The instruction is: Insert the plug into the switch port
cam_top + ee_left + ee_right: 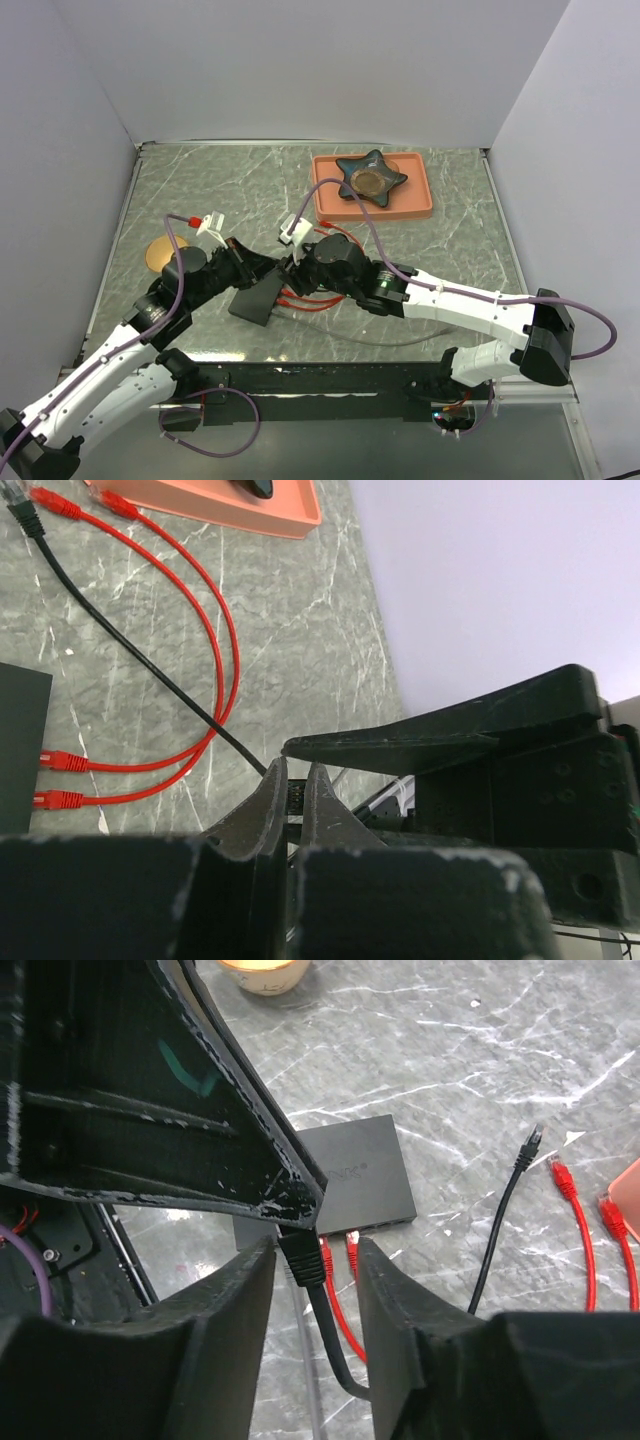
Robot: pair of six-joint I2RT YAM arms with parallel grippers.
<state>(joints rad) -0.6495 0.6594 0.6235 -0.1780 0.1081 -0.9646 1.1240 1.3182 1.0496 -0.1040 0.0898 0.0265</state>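
Observation:
The switch (360, 1170) is a flat black box lying on the marble table, also seen under both wrists in the top view (255, 300). Two red plugs (338, 1250) sit in its right edge. My left gripper (295, 780) is shut on the front end of the black plug (302, 1258), high above the table. My right gripper (315, 1248) stands open around that same plug, with a gap on each side. The plug's black cable (335, 1345) hangs down between the right fingers. Both grippers meet mid-table (288, 268).
An orange tray (325, 205) with a dark star-shaped dish (370, 178) stands at the back right. The black cable's other end (532, 1143) and two loose red cable ends (562, 1172) lie right of the switch. A round tan object (158, 252) sits at the left.

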